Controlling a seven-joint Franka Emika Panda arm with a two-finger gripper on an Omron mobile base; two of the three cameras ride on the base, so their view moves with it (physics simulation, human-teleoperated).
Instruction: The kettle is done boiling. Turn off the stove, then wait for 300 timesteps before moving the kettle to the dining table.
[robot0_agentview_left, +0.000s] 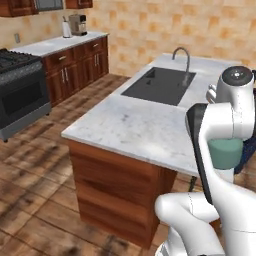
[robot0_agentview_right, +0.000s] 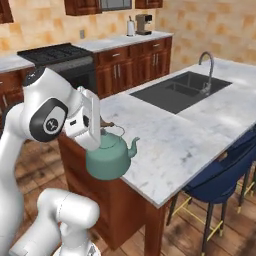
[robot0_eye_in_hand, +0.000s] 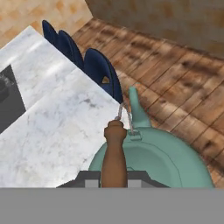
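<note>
My gripper (robot0_eye_in_hand: 114, 180) is shut on the brown grip of the handle of the teal-green kettle (robot0_agentview_right: 109, 157), which hangs from it in the air. The kettle (robot0_eye_in_hand: 157, 159) hovers at the near edge of the dining table (robot0_agentview_right: 170, 137), its body partly over the marble top and partly over the wood floor. Its spout points toward the stools. In the left base view my own arm hides most of the kettle (robot0_agentview_left: 225, 152), which sits at the right end of the dining table (robot0_agentview_left: 125, 125). The black stove (robot0_agentview_left: 20, 82) stands far off at the left wall, and the stove (robot0_agentview_right: 54, 53) is also behind my arm.
A dark sink with an arched faucet (robot0_agentview_right: 207, 70) is set in the island's far half. Navy stools (robot0_agentview_right: 222, 175) line its right side, close to the kettle's spout. Wood cabinets and a coffee machine (robot0_agentview_left: 77, 24) stand along the back wall. Open wood floor lies between the stove and the island.
</note>
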